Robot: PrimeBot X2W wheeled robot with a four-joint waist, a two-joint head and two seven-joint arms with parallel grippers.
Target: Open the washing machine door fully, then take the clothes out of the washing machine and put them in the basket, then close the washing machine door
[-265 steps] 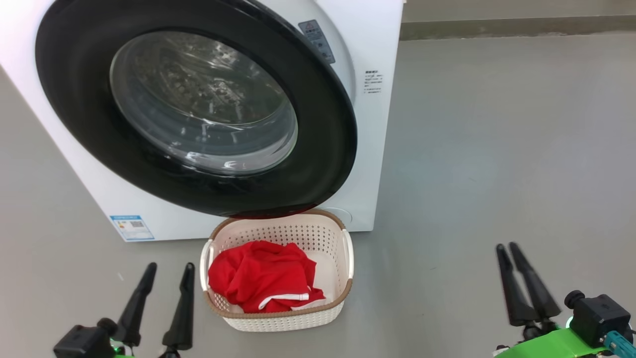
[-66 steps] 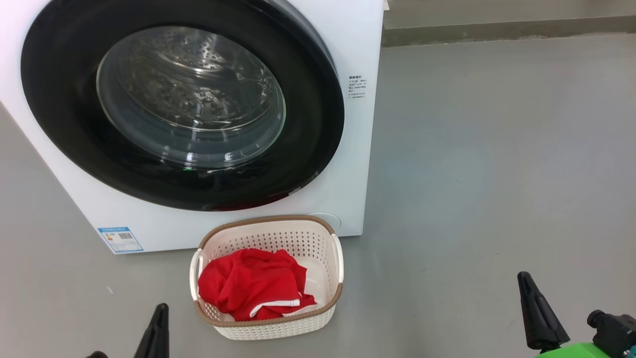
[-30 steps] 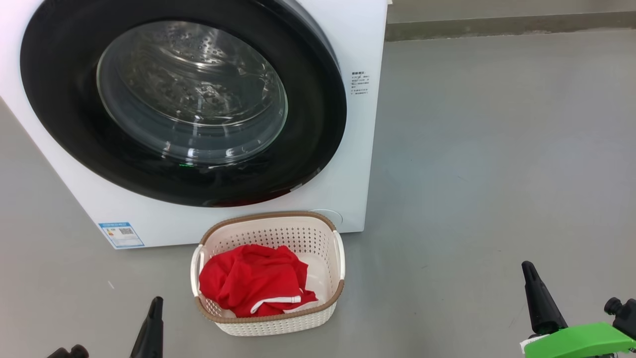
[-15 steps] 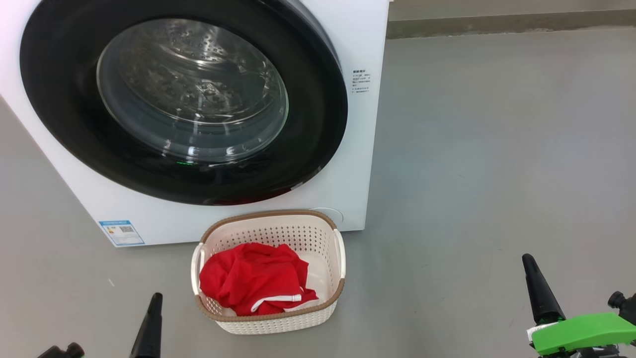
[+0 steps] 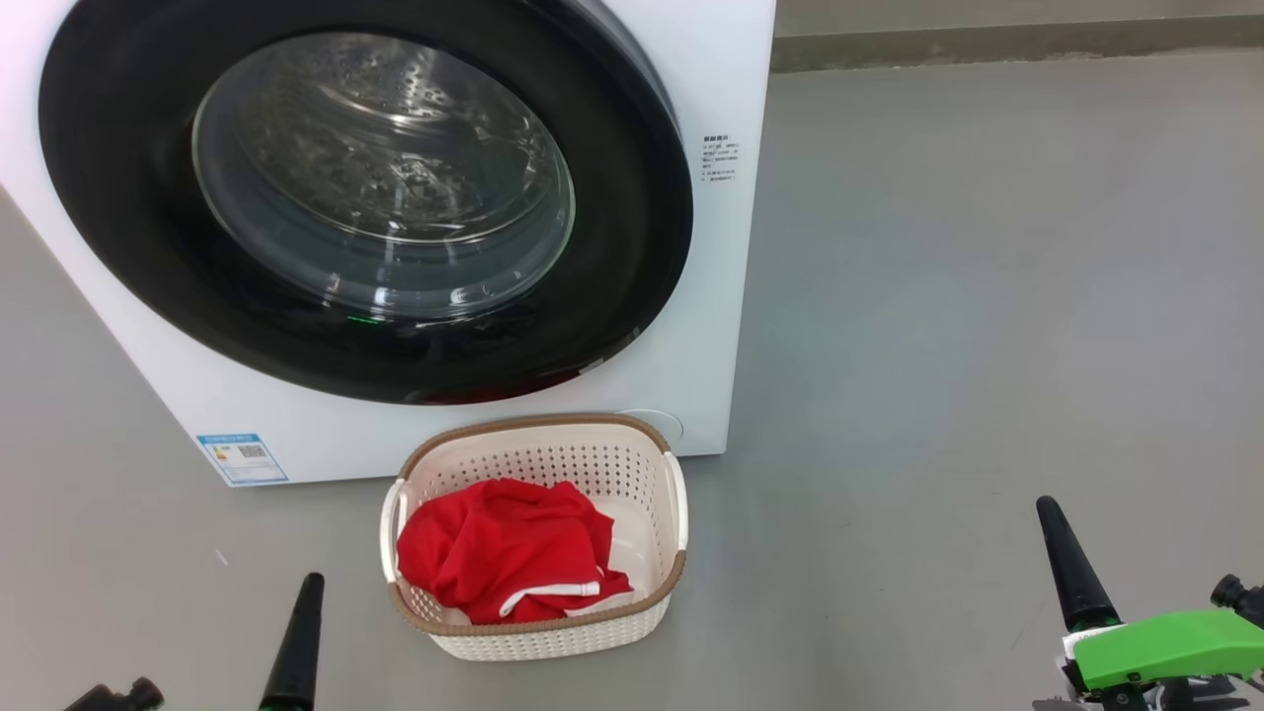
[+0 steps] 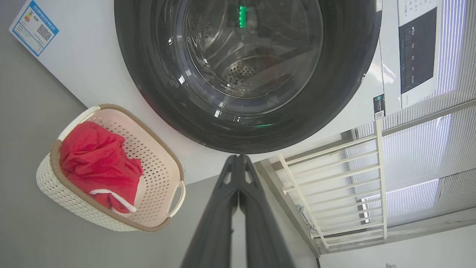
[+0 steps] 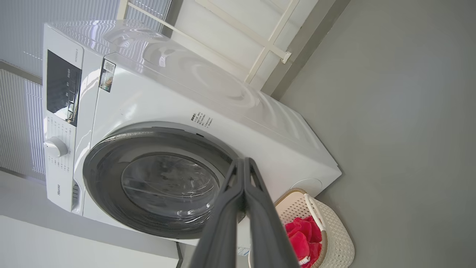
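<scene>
- Standing near the far edge of the floor (image 5: 987, 296), the washing machine (image 5: 721, 296) is showing its front.
- The washing machine door (image 5: 632, 247) is sitting shut against it.
- The basket (image 5: 533, 427) is resting just before the machine, holding the clothes (image 5: 494, 553).
- The left hand (image 6: 238, 160) and right hand (image 7: 243, 162) are hovering empty, fingers pressed together.

We are seeing the grey floor (image 5: 987, 296) bearing the washing machine (image 5: 726, 296), and the basket (image 5: 543, 642) is sitting on it just in front of that machine.
</scene>
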